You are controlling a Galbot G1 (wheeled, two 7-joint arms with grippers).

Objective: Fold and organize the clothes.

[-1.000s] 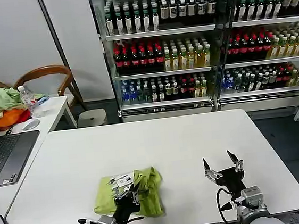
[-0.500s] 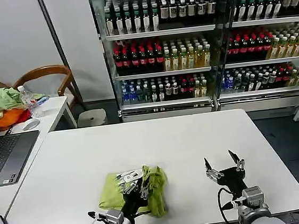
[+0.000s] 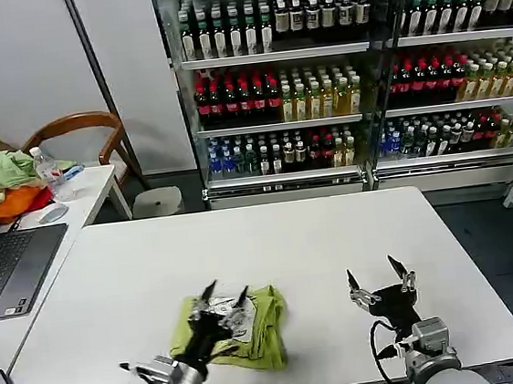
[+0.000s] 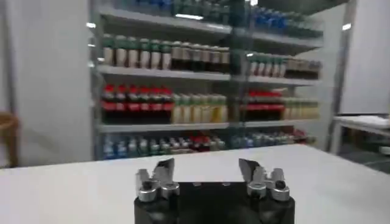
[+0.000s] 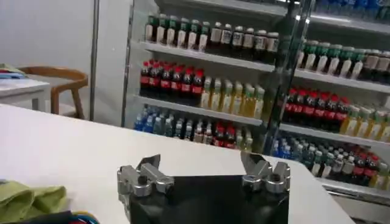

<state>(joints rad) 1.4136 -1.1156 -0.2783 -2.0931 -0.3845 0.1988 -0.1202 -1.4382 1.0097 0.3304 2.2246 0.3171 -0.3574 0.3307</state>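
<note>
lime t-shirt (image 3: 252,325) folded up under the spread-fingered left gripper (image 3: 223,298)

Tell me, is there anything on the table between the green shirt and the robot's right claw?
No. In the head view, only bare white table separates the shirt from the open right gripper, which is apart from the cloth.

A big white bench (image 3: 335,239) sits in front. Behind it are tall shelves (image 3: 345,73) full of bottles (image 3: 237,98), some red, some yellow, some dark. To the left is a smaller white bench (image 3: 91,186) with a laptop (image 3: 12,263), a mouse (image 3: 54,212), a water bottle (image 3: 46,168), and a heap of green and orange clothes (image 3: 4,186). A wooden chair (image 3: 76,133) stands behind it. A small white stool (image 3: 158,202) is beside it.
</note>
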